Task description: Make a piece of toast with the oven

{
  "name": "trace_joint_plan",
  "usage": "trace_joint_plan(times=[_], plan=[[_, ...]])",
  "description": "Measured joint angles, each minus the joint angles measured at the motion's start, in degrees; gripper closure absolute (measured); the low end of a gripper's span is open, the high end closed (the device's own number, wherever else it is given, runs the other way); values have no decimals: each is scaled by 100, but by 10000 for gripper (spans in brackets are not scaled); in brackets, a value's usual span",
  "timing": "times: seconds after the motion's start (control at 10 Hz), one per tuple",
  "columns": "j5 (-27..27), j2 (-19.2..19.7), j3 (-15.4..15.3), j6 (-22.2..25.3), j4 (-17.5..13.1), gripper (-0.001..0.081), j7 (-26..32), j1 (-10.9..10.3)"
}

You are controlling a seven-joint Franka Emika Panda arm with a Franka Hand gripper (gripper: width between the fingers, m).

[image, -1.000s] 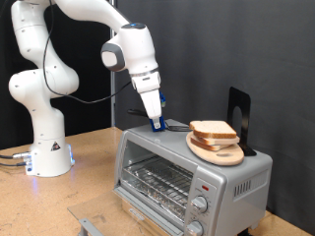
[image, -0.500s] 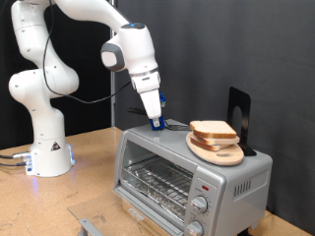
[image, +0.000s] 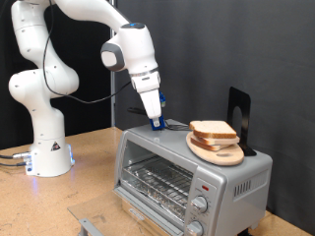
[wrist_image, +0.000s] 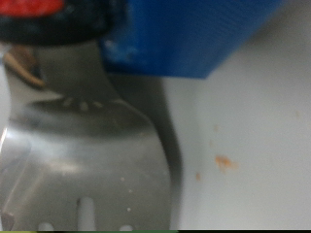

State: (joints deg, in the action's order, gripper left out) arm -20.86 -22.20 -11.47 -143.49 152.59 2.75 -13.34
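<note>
The silver-grey oven [image: 187, 172] stands at the exterior view's lower right with its glass door folded down open and the wire rack [image: 157, 180] showing. Slices of bread lie stacked on a round wooden board [image: 219, 150] on top of the oven. My gripper [image: 156, 124] points down at the oven's top, to the left of the board. Its blue fingertips [wrist_image: 185, 39] are together on the neck of a slotted metal spatula [wrist_image: 87, 155], whose dark handle [image: 177, 126] runs away from the board.
A black upright stand [image: 239, 113] is behind the board on the oven's top. The arm's white base [image: 44, 147] stands on the wooden table at the exterior view's left. Round knobs [image: 202, 206] and a small red light [image: 205, 185] are on the oven's front right.
</note>
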Motion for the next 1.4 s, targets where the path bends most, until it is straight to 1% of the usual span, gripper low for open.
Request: trace_joint_plan(times=[0.2,0.3,0.5,0.6,0.7,0.9,1.0,1.2,1.4], plan=[[-242,-161,116,164,-81,354,246,-37],[-267,-278,168,390,-143,354,315,-38],[-181,-476,317,1374,-413,354,577,-35],[-188,-466,299,1205,-364,354,530,-33],[-315,-468,293,953,-290,354,410,-31],[-842,-568,368,282,-72,354,177,-8],[-1038,-682,459,48,71,354,152,21],[-1171,-963,680,-208,350,354,148,180],[-1155,-1184,877,-291,551,354,153,462]])
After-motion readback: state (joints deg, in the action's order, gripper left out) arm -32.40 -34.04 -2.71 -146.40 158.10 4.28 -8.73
